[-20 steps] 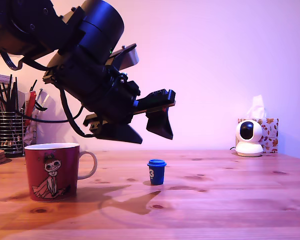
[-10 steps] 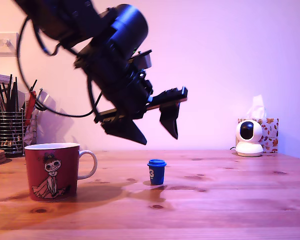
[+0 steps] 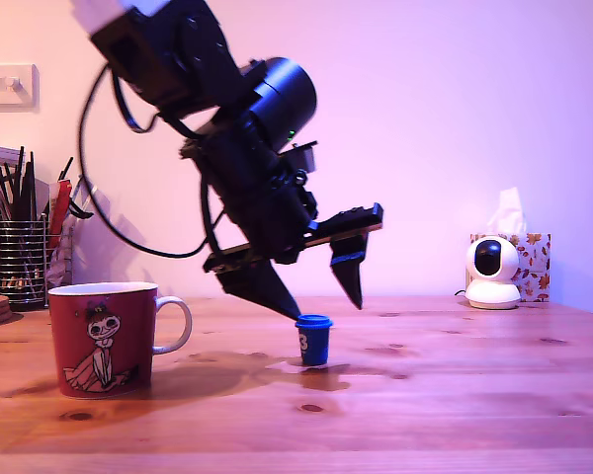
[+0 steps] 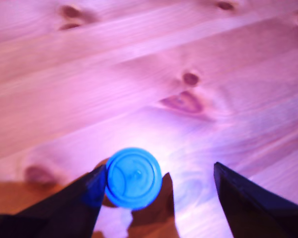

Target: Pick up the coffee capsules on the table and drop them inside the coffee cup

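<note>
One blue coffee capsule (image 3: pixel 312 340) stands upright on the pine table (image 3: pixel 455 395), near the middle of the exterior view. The wrist view looks down on the round blue lid of this coffee capsule (image 4: pixel 133 177). My gripper (image 3: pixel 324 305) is open and tilted down just above it, one fingertip (image 3: pixel 285 307) almost touching the lid's edge, the other fingertip (image 3: pixel 357 298) further to that view's right. The wrist view puts my gripper (image 4: pixel 159 181) around the capsule, off-centre toward one finger. The dark red coffee cup (image 3: pixel 103 338) with a white handle stands at the exterior view's left.
A metal mesh pen holder (image 3: pixel 20 262) with pens stands behind the cup at the exterior view's far left. A small white camera (image 3: pixel 492 274) and a patterned tissue box (image 3: pixel 530 267) sit at the back right.
My arm has swung down and toward the exterior view's right. The open gripper has dropped from well above the table to just over the blue capsule.
</note>
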Motion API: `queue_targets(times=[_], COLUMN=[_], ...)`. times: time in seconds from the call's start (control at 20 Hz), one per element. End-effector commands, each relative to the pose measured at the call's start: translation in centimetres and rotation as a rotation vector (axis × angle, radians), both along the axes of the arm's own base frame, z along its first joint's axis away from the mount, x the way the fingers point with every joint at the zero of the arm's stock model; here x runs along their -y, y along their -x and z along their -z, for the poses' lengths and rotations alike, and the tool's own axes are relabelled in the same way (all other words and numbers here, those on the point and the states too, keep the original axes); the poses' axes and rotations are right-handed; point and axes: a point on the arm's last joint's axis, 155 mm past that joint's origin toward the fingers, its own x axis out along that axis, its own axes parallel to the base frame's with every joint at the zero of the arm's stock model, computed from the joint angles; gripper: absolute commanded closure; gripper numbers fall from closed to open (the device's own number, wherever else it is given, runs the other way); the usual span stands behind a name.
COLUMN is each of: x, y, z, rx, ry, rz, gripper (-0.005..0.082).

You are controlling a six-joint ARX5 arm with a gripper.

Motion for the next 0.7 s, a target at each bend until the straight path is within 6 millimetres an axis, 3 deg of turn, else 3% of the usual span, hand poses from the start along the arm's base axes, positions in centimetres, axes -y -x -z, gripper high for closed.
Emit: queue_targets(times=[0.0,0.25,0.45,0.65], x=[0.3,-0.3,-1.1,-1.0], y=[-0.2,-0.6,-0.1,0.1], z=[1.0,1.5,3.5,4.1], rx=[-0.041,-0.057,-0.108,-0.126], ry=[0.010,-0.014,-0.054,-0.055], rz=[-0.009,-0.024,-0.030,-0.019], gripper=[0.0145,0.0146,0.0146,0.0146])
